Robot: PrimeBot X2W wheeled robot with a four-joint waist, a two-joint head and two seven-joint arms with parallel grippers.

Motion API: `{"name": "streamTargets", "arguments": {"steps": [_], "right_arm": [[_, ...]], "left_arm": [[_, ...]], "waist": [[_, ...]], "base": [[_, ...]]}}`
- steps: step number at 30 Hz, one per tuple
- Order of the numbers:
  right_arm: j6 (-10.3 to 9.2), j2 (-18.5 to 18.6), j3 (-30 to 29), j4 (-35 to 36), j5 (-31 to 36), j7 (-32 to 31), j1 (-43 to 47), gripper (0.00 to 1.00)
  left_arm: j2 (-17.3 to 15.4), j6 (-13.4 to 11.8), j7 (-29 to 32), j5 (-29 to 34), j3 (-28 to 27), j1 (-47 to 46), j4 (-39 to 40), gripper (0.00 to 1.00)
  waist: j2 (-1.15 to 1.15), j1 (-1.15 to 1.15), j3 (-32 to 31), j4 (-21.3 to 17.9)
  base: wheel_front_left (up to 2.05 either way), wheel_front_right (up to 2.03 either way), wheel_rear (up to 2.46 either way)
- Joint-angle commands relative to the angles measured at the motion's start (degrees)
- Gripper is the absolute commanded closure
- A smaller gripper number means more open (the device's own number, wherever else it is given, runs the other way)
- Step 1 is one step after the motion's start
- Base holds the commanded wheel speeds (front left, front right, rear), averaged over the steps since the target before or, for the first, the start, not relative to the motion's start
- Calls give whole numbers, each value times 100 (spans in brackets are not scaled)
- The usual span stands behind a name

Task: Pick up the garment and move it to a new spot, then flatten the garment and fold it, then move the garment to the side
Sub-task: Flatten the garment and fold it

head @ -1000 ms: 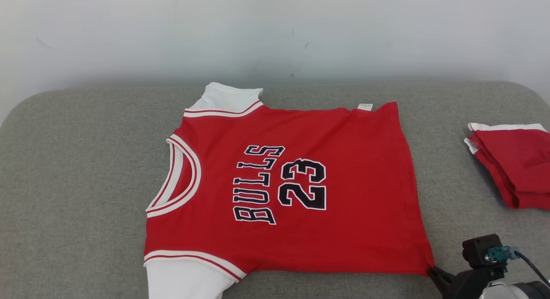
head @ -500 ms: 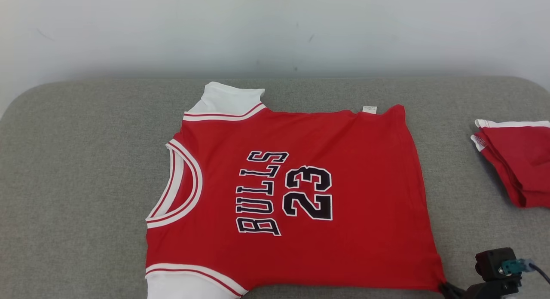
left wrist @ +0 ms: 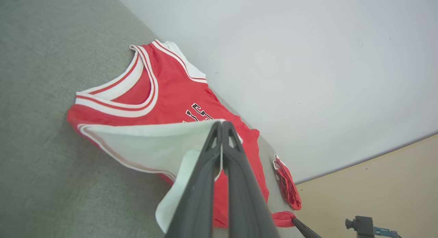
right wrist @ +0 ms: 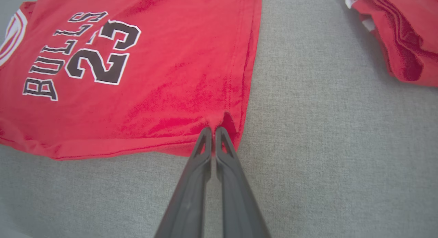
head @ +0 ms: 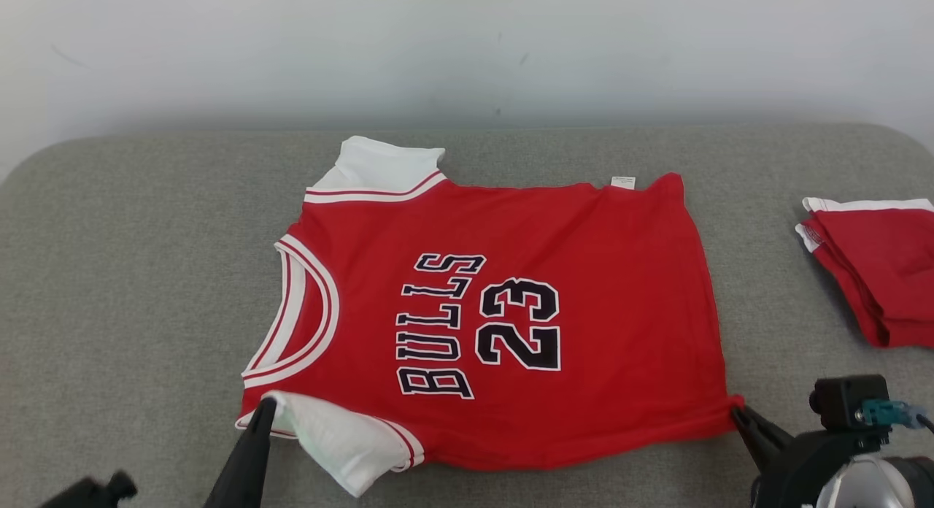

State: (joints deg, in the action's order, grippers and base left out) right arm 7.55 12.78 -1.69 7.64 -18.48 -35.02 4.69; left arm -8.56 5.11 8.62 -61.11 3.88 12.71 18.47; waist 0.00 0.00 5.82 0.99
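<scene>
Left claw [head: 267,404] pinching white sleeve [head: 343,442] of jersey [head: 584,274], right claw [head: 735,413] pinching hem corner [head: 722,409]; both holding near edge raised, probably for folding it across.

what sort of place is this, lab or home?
Probably a lab folding station: grey padded surface against a bare white wall, one jersey spread out, folded red clothes set aside.

The left gripper [head: 267,404] reaches up from the front edge of the grey surface [head: 109,289], left of its middle, its two long dark fingers pressed together on the garment [head: 598,311] at a white sleeve [head: 328,439]. The right gripper [head: 735,413], towards the front right corner, is tilted up and leftward and pinches the garment's red edge; a black camera block [head: 850,402] sits on its wrist.
</scene>
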Motion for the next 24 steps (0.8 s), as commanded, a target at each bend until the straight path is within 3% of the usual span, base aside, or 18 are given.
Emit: {"name": "streamTargets", "arguments": {"steps": [1, 7, 10, 13, 24], "right_arm": [[-15, -26, 70, -75, -66, 112, -214, 100], [-15, -1, 278, -506, -57, 398, -750, 100], [-15, 10, 327, -754, 29, 591, -991, 100], [-15, -21, 340, -1065, 158, 807, -1215, 100], [-15, -112, 499, -1539, 322, 1315, -1725, 100]], "left_arm": [[-5, 49, -85, 133, 38, -397, -259, 100], [78, 100, -478, 454, 42, -1434, -1263, 100], [-80, 50, -722, 1020, 112, -1920, -1774, 100], [-42, 31, -1021, 1443, 246, -2468, -2436, 100], [-167, -29, -1482, 1997, 369, -3368, -3545, 100]], "waist": [[0, 0, 34, -52], [0, 0, 193, -182], [0, 0, 299, -232], [0, 0, 401, -277], [0, 0, 591, -428]], "base": [[0, 0, 0], [0, 0, 0], [0, 0, 0], [0, 0, 0], [0, 0, 0]]}}
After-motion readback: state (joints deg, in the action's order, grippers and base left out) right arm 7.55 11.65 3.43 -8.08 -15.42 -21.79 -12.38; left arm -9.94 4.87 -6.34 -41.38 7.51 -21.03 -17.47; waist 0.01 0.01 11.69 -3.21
